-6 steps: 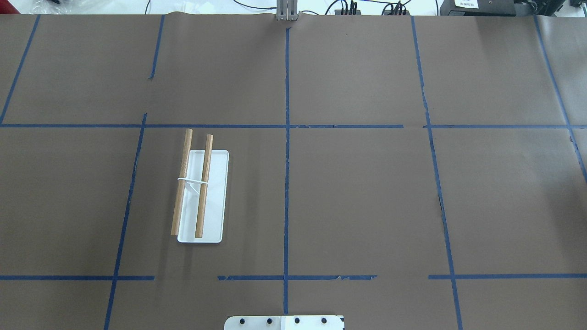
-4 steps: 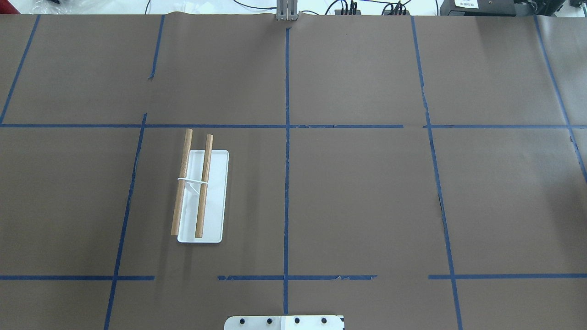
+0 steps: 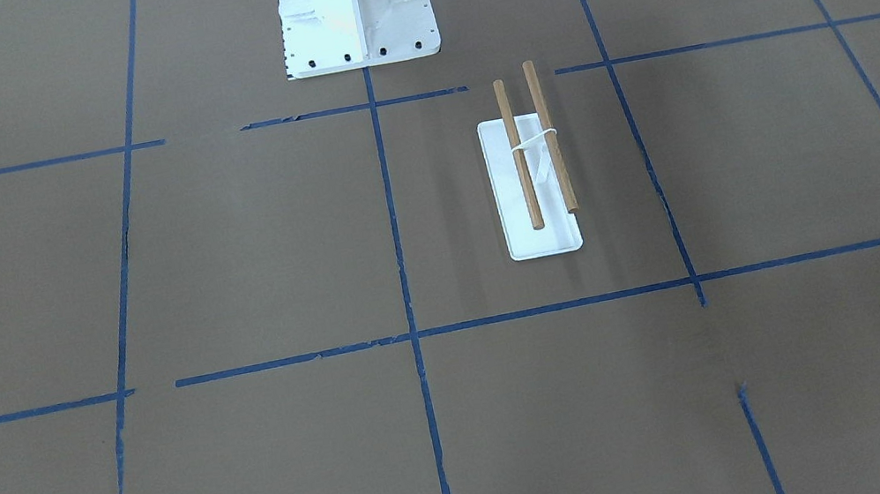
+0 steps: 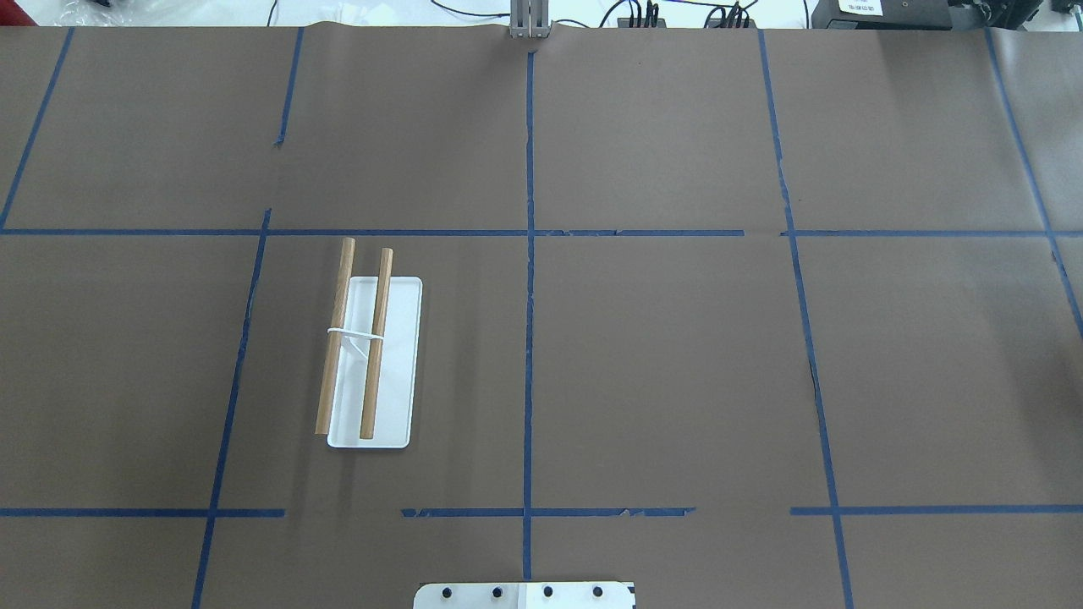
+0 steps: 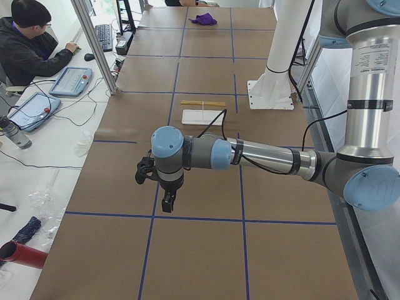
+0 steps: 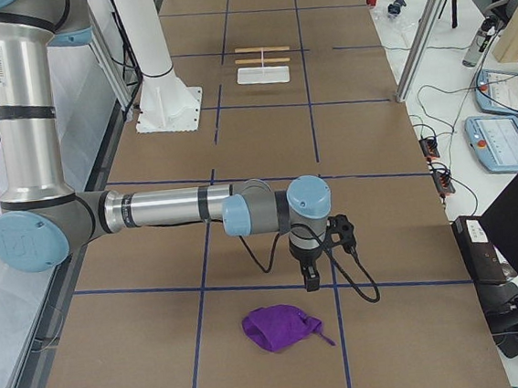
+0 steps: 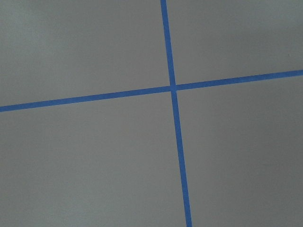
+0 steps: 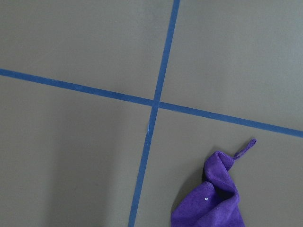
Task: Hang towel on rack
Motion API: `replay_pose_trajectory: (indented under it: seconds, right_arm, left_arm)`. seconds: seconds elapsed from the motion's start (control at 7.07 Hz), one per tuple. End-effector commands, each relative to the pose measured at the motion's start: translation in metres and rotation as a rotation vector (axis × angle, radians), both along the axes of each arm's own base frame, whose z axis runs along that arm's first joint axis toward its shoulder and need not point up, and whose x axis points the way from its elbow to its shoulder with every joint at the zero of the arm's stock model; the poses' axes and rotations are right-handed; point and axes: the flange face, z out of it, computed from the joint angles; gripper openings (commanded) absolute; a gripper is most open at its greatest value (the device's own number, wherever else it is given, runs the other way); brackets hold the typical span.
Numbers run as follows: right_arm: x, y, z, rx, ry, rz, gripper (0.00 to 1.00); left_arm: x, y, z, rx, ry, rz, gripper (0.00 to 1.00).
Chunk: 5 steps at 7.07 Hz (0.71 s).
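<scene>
The purple towel (image 6: 279,328) lies crumpled on the brown table (image 6: 265,157). It is near the right gripper (image 6: 311,281), lower than it and a little aside. This gripper points down; I cannot tell if its fingers are wide or narrow. The same holds for the left gripper (image 5: 167,203), which hangs over a blue tape cross (image 7: 173,87). The rack (image 4: 398,364) stands well apart from both grippers.

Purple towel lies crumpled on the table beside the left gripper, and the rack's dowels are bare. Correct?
No: the towel lies crumpled on the table beside the right gripper, as the exterior right view shows. The rack has bare dowels.
</scene>
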Motion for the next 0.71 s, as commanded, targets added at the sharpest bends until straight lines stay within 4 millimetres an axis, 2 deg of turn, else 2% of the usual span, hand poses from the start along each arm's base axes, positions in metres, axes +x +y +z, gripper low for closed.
replay_pose_trajectory:
  seconds: [0.0, 0.14, 0.28, 0.42, 0.57]
  right_arm:
    - [-0.003, 0.017, 0.015, 0.063, 0.003, -0.020, 1.00]
    - [-0.007, 0.039, 0.037, 0.102, 0.033, -0.084, 0.99]
    - [-0.007, 0.050, 0.071, 0.130, 0.058, -0.126, 0.99]
    - [-0.014, 0.056, 0.103, 0.154, 0.058, -0.157, 0.97]
    - [-0.029, 0.061, 0.125, 0.161, 0.070, -0.201, 0.90]
  left_arm:
    - [0.000, -0.011, -0.022, 0.140, -0.003, 0.000, 1.00]
    - [0.000, -0.011, -0.019, 0.136, -0.004, 0.000, 1.00]
    - [0.000, -0.011, -0.019, 0.136, -0.003, 0.000, 1.00]
    - [0.000, -0.011, -0.018, 0.135, -0.003, 0.000, 1.00]
    - [0.000, -0.011, -0.019, 0.136, -0.003, 0.000, 1.00]
